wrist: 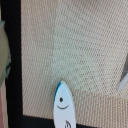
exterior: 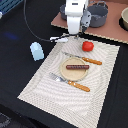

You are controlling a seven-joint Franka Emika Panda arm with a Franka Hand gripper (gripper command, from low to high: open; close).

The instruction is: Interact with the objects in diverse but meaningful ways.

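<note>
Lying across a tan plate (exterior: 75,70) at the middle of a woven placemat (exterior: 45,82), the brown sausage stick (exterior: 77,66) is being flanked by a wooden-handled knife (exterior: 84,59) and fork (exterior: 70,82), with the small red tomato (exterior: 88,46) just beyond the knife and the pale blue cup (exterior: 36,51) well apart on the dark tabletop (exterior: 15,30) towards the exterior view's left. Near the placemat's far edge the white flat piece (wrist: 63,107), painted with a small face, is being framed by the wrist view, while the pincer (exterior: 71,35) is being held low above that edge; whether it is wide or narrow cannot be told. Beyond the arm, a grey pot (exterior: 97,14) is being carried on a brown board (exterior: 107,31).
</note>
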